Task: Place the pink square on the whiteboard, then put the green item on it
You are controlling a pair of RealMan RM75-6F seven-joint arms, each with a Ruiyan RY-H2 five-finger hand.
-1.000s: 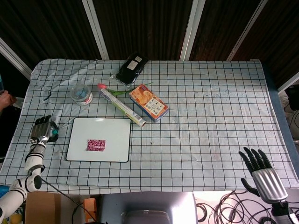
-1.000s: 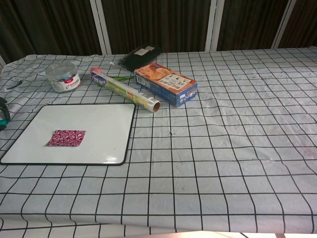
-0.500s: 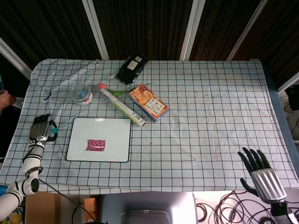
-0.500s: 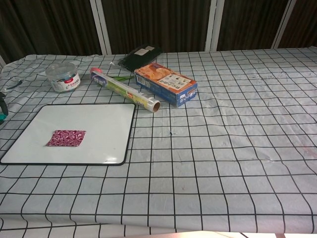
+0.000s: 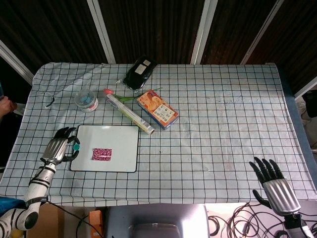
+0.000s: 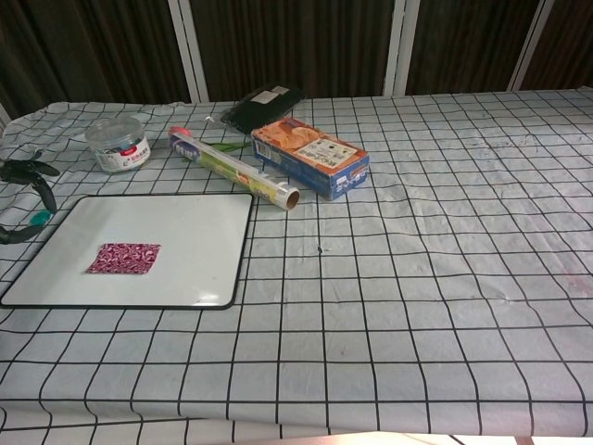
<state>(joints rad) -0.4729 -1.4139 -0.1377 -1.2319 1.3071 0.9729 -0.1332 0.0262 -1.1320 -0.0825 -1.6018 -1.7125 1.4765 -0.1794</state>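
Left robot hand (image 5: pixel 62 148) pinches green item (image 5: pixel 76 147) just left of whiteboard (image 5: pixel 126 148); pink square (image 5: pixel 101 154) sits beyond it. Right robot hand (image 5: pixel 273 184) wide, holding nothing.

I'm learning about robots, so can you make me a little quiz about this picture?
1. True or false: the pink square lies on the whiteboard.
2. Which hand holds the green item? A) left hand B) right hand C) neither
3. Fill in: the roll lies between the whiteboard and the orange ____.

Key: 1 true. 2 A; the green item sits in the left hand's fingers at the whiteboard's left edge, while the right hand is spread and holds nothing. 3 box.
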